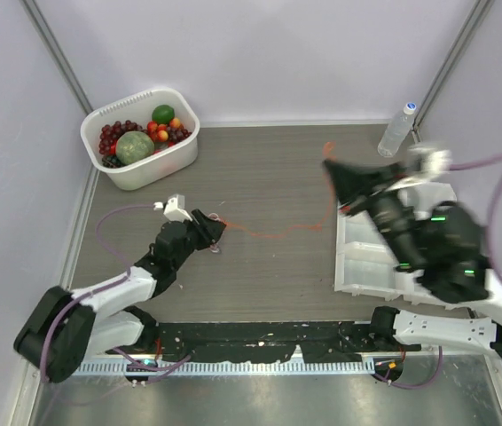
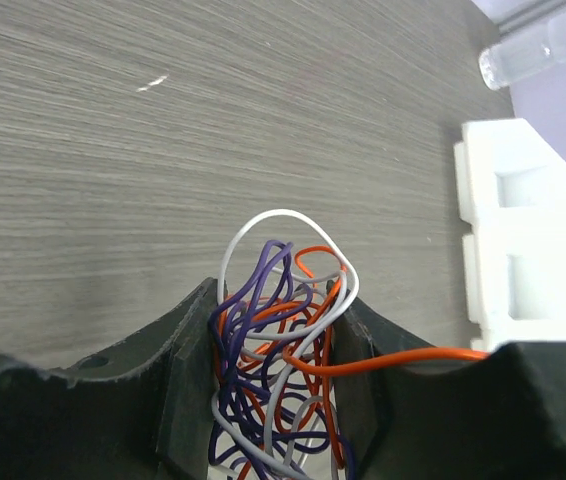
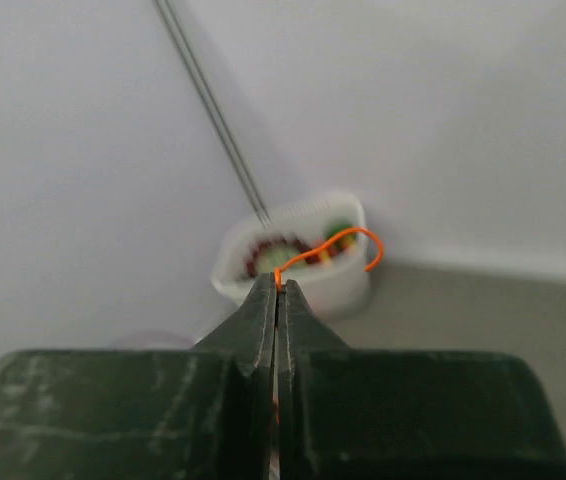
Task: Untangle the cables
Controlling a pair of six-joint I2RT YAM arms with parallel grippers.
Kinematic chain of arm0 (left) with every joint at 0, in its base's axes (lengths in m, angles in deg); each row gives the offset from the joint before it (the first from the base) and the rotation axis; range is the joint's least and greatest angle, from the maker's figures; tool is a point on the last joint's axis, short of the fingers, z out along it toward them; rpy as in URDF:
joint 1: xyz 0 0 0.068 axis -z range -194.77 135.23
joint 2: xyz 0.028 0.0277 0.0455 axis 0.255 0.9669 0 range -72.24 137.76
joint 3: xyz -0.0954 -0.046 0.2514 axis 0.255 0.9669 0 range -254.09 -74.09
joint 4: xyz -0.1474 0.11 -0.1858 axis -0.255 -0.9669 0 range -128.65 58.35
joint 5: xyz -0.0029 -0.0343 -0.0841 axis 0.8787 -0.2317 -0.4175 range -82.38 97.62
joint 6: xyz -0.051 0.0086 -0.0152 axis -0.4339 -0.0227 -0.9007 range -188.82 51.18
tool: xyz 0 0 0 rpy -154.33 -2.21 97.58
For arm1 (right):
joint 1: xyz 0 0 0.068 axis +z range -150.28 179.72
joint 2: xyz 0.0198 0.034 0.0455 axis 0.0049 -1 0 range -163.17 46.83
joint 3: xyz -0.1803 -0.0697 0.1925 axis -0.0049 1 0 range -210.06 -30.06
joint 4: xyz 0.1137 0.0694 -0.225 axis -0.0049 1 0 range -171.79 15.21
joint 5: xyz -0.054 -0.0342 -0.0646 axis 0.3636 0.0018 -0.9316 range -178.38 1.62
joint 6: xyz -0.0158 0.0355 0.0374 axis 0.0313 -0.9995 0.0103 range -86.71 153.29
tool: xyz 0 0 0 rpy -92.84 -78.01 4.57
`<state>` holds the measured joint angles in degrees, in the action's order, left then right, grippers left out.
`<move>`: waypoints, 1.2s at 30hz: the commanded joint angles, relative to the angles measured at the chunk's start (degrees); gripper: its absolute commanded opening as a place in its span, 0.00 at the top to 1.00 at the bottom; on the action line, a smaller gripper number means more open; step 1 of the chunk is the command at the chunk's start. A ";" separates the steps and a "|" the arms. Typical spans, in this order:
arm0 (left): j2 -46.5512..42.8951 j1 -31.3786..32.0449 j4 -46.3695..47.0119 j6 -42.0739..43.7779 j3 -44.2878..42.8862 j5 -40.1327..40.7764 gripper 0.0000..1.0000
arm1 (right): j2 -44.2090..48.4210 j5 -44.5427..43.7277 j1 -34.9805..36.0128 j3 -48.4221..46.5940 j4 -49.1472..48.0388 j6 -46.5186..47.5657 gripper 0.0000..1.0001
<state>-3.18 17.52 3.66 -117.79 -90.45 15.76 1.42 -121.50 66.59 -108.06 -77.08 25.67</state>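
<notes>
My left gripper (image 2: pixel 278 300) is clenched around the cables (image 2: pixel 268 380), a purple, white and orange tangle wedged between its 2 fingers. My right gripper (image 3: pixel 278 288) pinches 1 orange strand (image 3: pixel 328 245) at its tips, high above the table (image 1: pixel 269 275). The tangle's lower part is cut off in the left wrist view, and my right gripper is blurred from above.

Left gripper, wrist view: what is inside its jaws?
A tangle of cables, purple, white and orange, fills the gap of the left gripper, touching both fingers. One orange strand leads out rightward. The fingers hide the tangle's sides, and its lower end runs out of frame.
</notes>
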 commanded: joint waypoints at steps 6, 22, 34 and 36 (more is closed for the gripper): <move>-19.57 -0.92 -41.71 5.11 -6.67 -10.69 0.51 | -15.04 -1.88 -7.27 31.05 7.95 -19.44 0.99; -8.07 -1.00 -30.66 4.41 -2.54 -15.35 0.52 | -22.88 13.41 -10.88 31.33 18.76 -17.01 0.36; -9.02 -0.92 -28.89 4.59 -1.13 -16.05 0.51 | -38.77 46.56 -10.88 24.84 -9.45 -3.38 0.31; -9.55 -0.92 -28.81 4.67 -0.87 -16.14 0.51 | -42.37 46.49 -10.80 22.38 -9.63 -1.97 0.31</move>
<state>-10.83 16.91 -28.36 -113.46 -91.84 0.46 -36.17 -81.90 55.53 -80.45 -78.98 18.48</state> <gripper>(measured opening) 0.489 0.689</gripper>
